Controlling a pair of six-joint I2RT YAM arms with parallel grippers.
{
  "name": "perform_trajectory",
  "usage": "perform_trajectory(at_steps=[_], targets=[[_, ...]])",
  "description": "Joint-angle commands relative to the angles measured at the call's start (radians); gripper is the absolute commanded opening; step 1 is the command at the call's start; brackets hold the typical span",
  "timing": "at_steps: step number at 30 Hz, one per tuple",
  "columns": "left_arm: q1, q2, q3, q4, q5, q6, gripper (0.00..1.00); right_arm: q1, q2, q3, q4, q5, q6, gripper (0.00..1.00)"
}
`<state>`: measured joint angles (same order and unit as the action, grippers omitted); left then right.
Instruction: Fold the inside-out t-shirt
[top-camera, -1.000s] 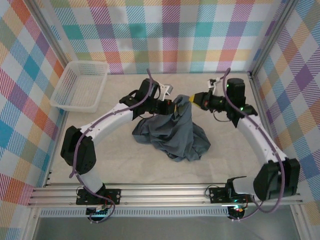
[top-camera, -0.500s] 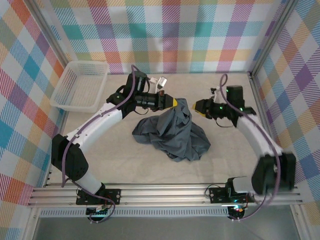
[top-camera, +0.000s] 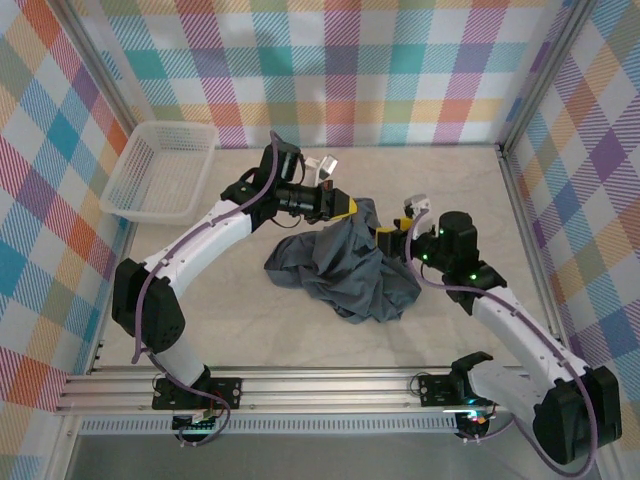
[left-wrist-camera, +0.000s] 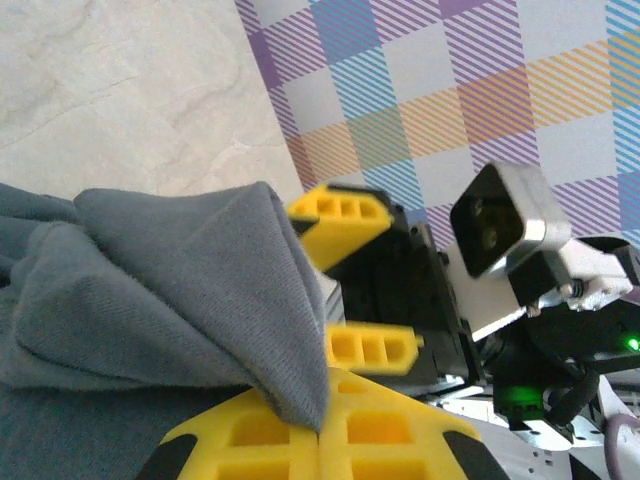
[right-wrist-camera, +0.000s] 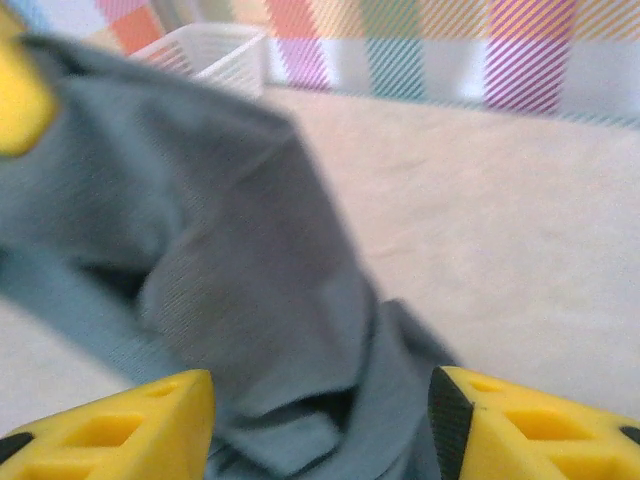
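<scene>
Item 1, inside-out t-shirt (top-camera: 340, 272): dark slate-grey, crumpled in a heap at the middle of the desk (top-camera: 250, 330), with 1 peak lifted off the heap at its far side

Item 2, left hand (top-camera: 345, 208): fingers together, clamped on that lifted peak; the left wrist view has the fold pinched right at the fingertips

Item 3, right hand (top-camera: 392, 240): fingers apart, holding nothing, just beside the raised cloth on its right

Item 4, white mesh basket (top-camera: 160, 172): far left corner, well apart from the shirt

Handling note, judged: the step is a 2nd grasp to spread the garment. The right hand should take a seam or hem edge away from the left pinch, 1 layer only, and close fully before either arm pulls

Markings: no brand or writing can be read
</scene>
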<state>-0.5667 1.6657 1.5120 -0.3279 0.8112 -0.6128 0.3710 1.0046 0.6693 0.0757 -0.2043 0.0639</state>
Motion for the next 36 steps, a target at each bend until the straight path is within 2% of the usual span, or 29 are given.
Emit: perform_trajectory(at_steps=[1, 5, 7, 13, 15, 17, 18, 20, 22, 24, 27, 29, 31, 33, 36], targets=[[0.01, -0.019, 0.037, -0.022, 0.013, 0.016, 0.0, 0.006, 0.054, 0.023, 0.141, 0.098, -0.115, 0.54], [0.01, -0.023, 0.041, -0.023, 0.009, 0.015, 0.0, 0.011, 0.129, 0.077, 0.129, -0.14, -0.099, 0.52], [0.011, -0.02, 0.048, -0.03, 0.004, 0.017, 0.0, 0.017, 0.131, 0.051, 0.181, -0.215, -0.098, 0.56], [0.011, -0.017, 0.048, -0.029, 0.004, 0.015, 0.0, 0.022, 0.098, -0.005, 0.205, -0.229, -0.154, 0.63], [0.011, -0.011, 0.052, -0.028, 0.011, 0.015, 0.0, 0.022, 0.103, -0.007, 0.2, -0.174, -0.209, 0.67], [0.011, -0.008, 0.059, -0.025, 0.017, 0.012, 0.0, 0.022, 0.124, 0.018, 0.173, -0.089, -0.232, 0.65], [0.011, -0.006, 0.061, -0.025, 0.016, 0.011, 0.0, 0.022, 0.139, 0.037, 0.16, -0.038, -0.233, 0.62], [0.012, -0.006, 0.065, -0.025, 0.016, 0.012, 0.0, 0.022, 0.164, 0.075, 0.135, 0.012, -0.227, 0.47], [0.024, -0.005, 0.068, -0.047, 0.002, 0.024, 0.0, 0.022, 0.164, 0.112, 0.093, -0.031, -0.208, 0.15], [0.05, 0.008, 0.065, -0.092, -0.03, 0.058, 0.0, 0.021, 0.13, 0.141, 0.045, -0.138, -0.154, 0.0], [0.09, 0.067, 0.09, -0.197, -0.117, 0.173, 0.0, 0.019, 0.086, 0.235, -0.117, -0.379, -0.025, 0.0], [0.1, 0.108, 0.108, -0.208, -0.152, 0.202, 0.0, 0.018, 0.095, 0.306, -0.197, -0.516, 0.069, 0.0], [0.102, 0.136, 0.099, -0.136, -0.134, 0.17, 0.06, 0.014, 0.126, 0.362, -0.257, -0.582, 0.171, 0.0], [0.101, 0.143, 0.084, -0.055, -0.11, 0.128, 0.17, 0.004, 0.17, 0.422, -0.334, -0.606, 0.237, 0.0], [0.102, 0.117, 0.093, -0.088, -0.143, 0.179, 0.34, -0.023, 0.239, 0.485, -0.396, -0.625, 0.328, 0.0]])
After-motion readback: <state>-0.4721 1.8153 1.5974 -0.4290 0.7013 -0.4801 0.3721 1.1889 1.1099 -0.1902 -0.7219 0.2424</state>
